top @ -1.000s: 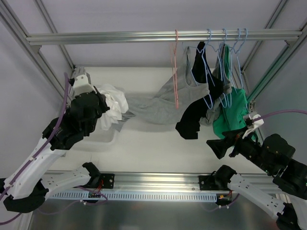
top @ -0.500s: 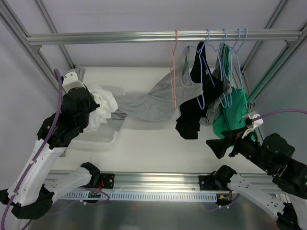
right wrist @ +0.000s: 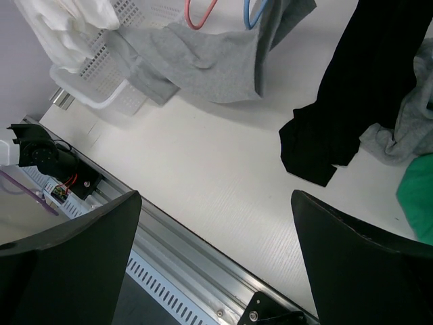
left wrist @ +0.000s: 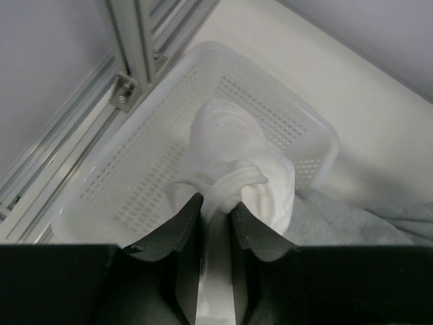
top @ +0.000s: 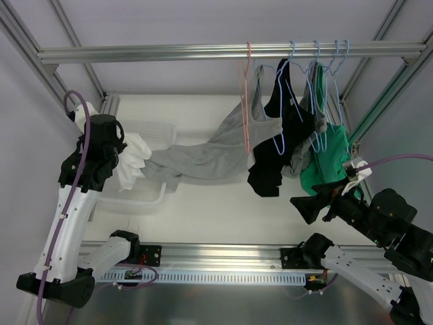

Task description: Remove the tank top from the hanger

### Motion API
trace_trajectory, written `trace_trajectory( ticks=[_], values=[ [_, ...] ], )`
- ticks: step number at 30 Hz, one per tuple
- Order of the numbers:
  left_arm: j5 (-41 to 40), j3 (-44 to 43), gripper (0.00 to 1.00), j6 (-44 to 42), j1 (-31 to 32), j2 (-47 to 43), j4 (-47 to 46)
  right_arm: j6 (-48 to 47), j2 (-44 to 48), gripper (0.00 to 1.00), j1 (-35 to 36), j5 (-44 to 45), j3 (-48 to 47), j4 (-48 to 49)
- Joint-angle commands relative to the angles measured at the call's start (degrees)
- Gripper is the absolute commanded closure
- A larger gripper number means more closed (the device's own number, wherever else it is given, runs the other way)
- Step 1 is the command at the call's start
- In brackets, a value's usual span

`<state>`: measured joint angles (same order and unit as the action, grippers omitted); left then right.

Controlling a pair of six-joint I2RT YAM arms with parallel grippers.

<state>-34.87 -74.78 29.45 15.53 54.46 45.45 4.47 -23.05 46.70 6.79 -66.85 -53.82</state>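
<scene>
A grey tank top (top: 203, 156) hangs by its top from a blue hanger (top: 246, 101) on the rail and is stretched left towards the basket. My left gripper (top: 120, 156) is shut on a bunched white garment (top: 133, 161) and holds it over the white basket (top: 145, 200). In the left wrist view the jaws (left wrist: 215, 206) pinch a white strap of that garment (left wrist: 237, 169), with grey cloth (left wrist: 352, 217) beside it. My right gripper (top: 308, 203) is open and empty above the table, and its wrist view (right wrist: 215, 203) shows bare table and the near metal rail between the fingers.
A black garment (top: 274, 162), a grey one and a green one (top: 328, 159) hang on blue hangers (top: 318, 68) at the right end of the rail (top: 169, 51). Frame posts stand at both sides. A metal rail runs along the near table edge (right wrist: 203, 271).
My left arm has swung left and back, carrying the white garment over the basket. The grey tank top has been drawn out further left. The right arm has not moved.
</scene>
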Motion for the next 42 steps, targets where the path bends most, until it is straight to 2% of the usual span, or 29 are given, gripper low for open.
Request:
trace_trajectory(
  ticks=[1, 3, 6, 8, 10, 11, 12, 14, 15, 16, 17, 20, 23, 24, 26, 27, 28, 29, 31, 35, 38, 42],
  values=[
    [4.1, 2.1, 0.87, 3.5, -7.6, 0.9, 0.2, 0.5, 0.7, 0.0, 0.0, -0.5, -0.7, 2.1],
    [6.7, 2.6, 0.89, 4.6, -12.2, 2.1, 0.1, 0.4, 0.8, 0.0, 0.0, -0.6, -0.9, 1.9],
    [8.2, 1.6, 0.94, 4.6, -14.2, 5.3, -0.4, 0.1, 0.6, 0.0, 0.0, -0.5, -1.3, 1.6],
    [8.2, 1.1, 0.93, 4.5, -14.6, 7.1, -0.6, 0.0, 0.6, 0.01, 0.0, -0.3, -1.4, 1.5],
    [10.2, 0.8, 0.77, 4.1, -15.1, 9.8, -1.6, 0.0, 0.7, 0.01, 0.0, -0.4, -1.4, 1.5],
    [12.9, 0.9, 0.63, 3.5, -15.1, 10.6, -2.0, 0.0, 0.7, 0.0, 0.0, -0.4, -1.1, 1.5],
    [13.9, 1.0, 0.33, 3.4, -15.1, 11.8, -2.3, 0.1, 0.7, 0.01, 0.0, -0.4, -0.9, 1.5],
    [16.9, 1.8, 0.24, 3.6, -15.1, 12.0, -2.7, 0.0, 0.5, 0.01, 0.0, -0.2, -0.7, 1.4],
    [17.4, 3.1, 0.18, 3.7, -15.1, 11.3, -3.4, -0.2, 0.5, 0.0, 0.0, -0.2, -0.4, 1.4],
    [17.6, 3.7, 0.05, 3.9, -15.1, 10.8, -3.7, -0.3, -0.1, 0.01, 0.0, 0.3, -0.3, 1.2],
    [17.7, 4.1, 0.02, 3.9, -15.1, 10.2, -4.0, -0.3, -0.5, 0.01, 0.0, 0.6, -0.4, 0.9],
    [20.4, 3.9, 0.01, 1.8, -15.1, 7.9, -4.2, -1.3, -4.4, 0.01, 0.0, 1.1, -2.2, -0.3],
    [29.2, 2.7, 0.01, -2.1, -15.1, 2.4, -4.3, -3.8, -9.8, 0.0, 0.0, 2.8, -7.4, -1.3],
    [34.7, 3.0, 0.01, -3.0, -15.1, -1.9, -4.6, -4.2, -11.3, 0.01, 0.0, 3.5, -9.0, -1.4],
    [41.1, 5.0, 0.01, -6.1, -15.1, -6.4, -5.0, -8.5, -14.6, 0.01, 0.0, 5.9, -13.7, -1.4],
    [43.9, 7.2, 0.01, -7.5, -15.1, -10.9, -5.1, -9.3, -18.5, 0.04, 0.0, 7.2, -15.2, -1.4],
    [47.4, 8.7, 0.01, -8.3, -15.1, -13.4, -5.1, -10.0, -20.6, 0.13, 0.0, 9.0, -18.2, -1.4],
    [48.5, 12.2, 0.01, -9.1, -15.1, -18.7, -5.3, -11.1, -24.9, 0.16, 0.0, 9.3, -19.8, -1.5],
    [50.8, 15.8, 0.01, -10.5, -15.1, -23.6, -5.2, -11.9, -29.1, 0.24, 0.0, 10.9, -23.3, -1.5],
    [53.3, 26.1, 0.01, -12.2, -15.1, -34.8, -5.5, -15.2, -38.6, 0.32, -1.2, 19.7, -34.3, -0.9],
    [55.9, 27.2, 0.01, -11.9, -14.9, -38.4, -7.1, -17.1, -46.3, 0.36, -6.5, 17.5, -40.2, -0.4],
    [54.5, 28.4, 0.01, -11.2, -14.9, -39.8, -7.4, -17.7, -52.2, 0.4, -11.4, 13.4, -44.1, 0.8]
  ],
)
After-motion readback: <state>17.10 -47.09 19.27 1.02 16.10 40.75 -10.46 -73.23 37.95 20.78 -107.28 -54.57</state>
